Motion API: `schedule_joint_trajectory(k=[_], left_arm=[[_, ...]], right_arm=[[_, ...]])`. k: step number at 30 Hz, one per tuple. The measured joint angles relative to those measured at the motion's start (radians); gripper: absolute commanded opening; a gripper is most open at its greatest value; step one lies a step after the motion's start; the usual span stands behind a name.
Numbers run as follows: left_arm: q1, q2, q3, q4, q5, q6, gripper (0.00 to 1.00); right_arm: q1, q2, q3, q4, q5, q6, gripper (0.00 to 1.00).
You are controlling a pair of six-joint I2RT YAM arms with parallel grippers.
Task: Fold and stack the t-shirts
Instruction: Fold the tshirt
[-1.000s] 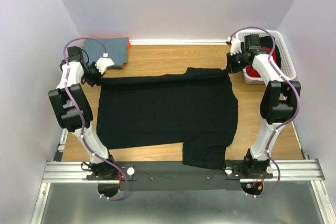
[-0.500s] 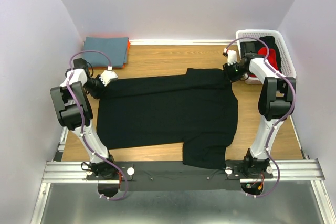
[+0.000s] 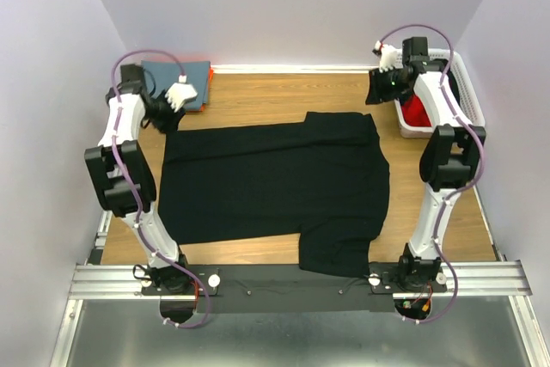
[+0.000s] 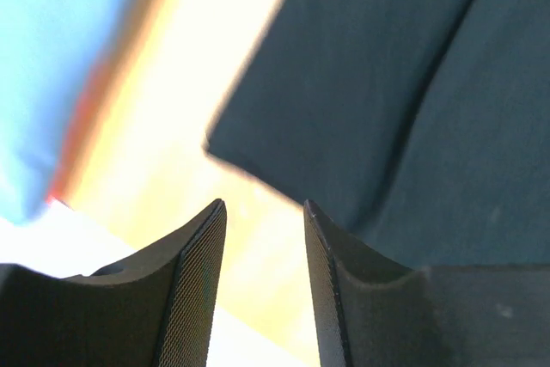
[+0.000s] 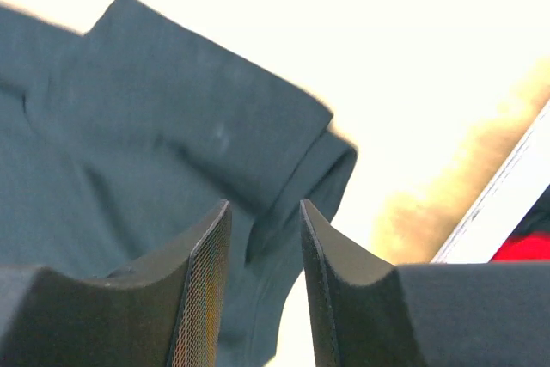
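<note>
A: The left hand (image 4: 263, 208), is it holding anything?

B: No. Its jaws stand partly apart with nothing between them. It hangs above the far left corner of the black t-shirt (image 3: 275, 178), and bare tabletop (image 3: 258, 96) shows in the gap.

A: And the right hand (image 5: 264, 205)?

B: The same: jaws partly apart and empty. It is raised over the shirt's far right corner, where the hem is doubled over a little.

A: How does the black shirt lie?

B: It lies spread flat across the middle of the tabletop, one sleeve pointing toward the arm bases and the other toward the back. Neither hand touches it.

A: Where are the other shirts?

B: A folded blue t-shirt (image 3: 185, 75) sits in the far left corner, just beyond the left hand, with orange cloth (image 4: 76, 156) showing along its edge. A red t-shirt (image 3: 418, 111) is bunched inside the white basket (image 3: 471, 96) at the far right, beside the right arm.
</note>
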Motion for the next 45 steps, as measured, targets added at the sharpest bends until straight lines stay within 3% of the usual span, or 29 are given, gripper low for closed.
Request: schedule_joint_trajectory(k=[6,14,20,31,45], left_arm=[[-0.196,0.053,0.178,0.101,0.087,-0.237,0.52],[-0.497,0.368,0.576,0.351,0.193,-0.684,0.59],[-0.635,0.534,0.616,0.513,0.195,-0.942,0.59],[-0.686,0.703,0.688,0.676,0.104,-1.202,0.59],[-0.711,0.758,0.700,0.689,-0.006,-1.267,0.52]], right_arm=[[0.000,0.146,0.157,0.009,0.002,0.091,0.46],[0.000,0.269,0.198,-0.002,0.012,0.146,0.50],[0.000,0.299,0.225,-0.001,0.011,0.163,0.48],[0.000,0.319,0.238,0.001,0.007,0.176,0.40],[0.002,0.340,0.219,0.009,0.004,0.179,0.40]])
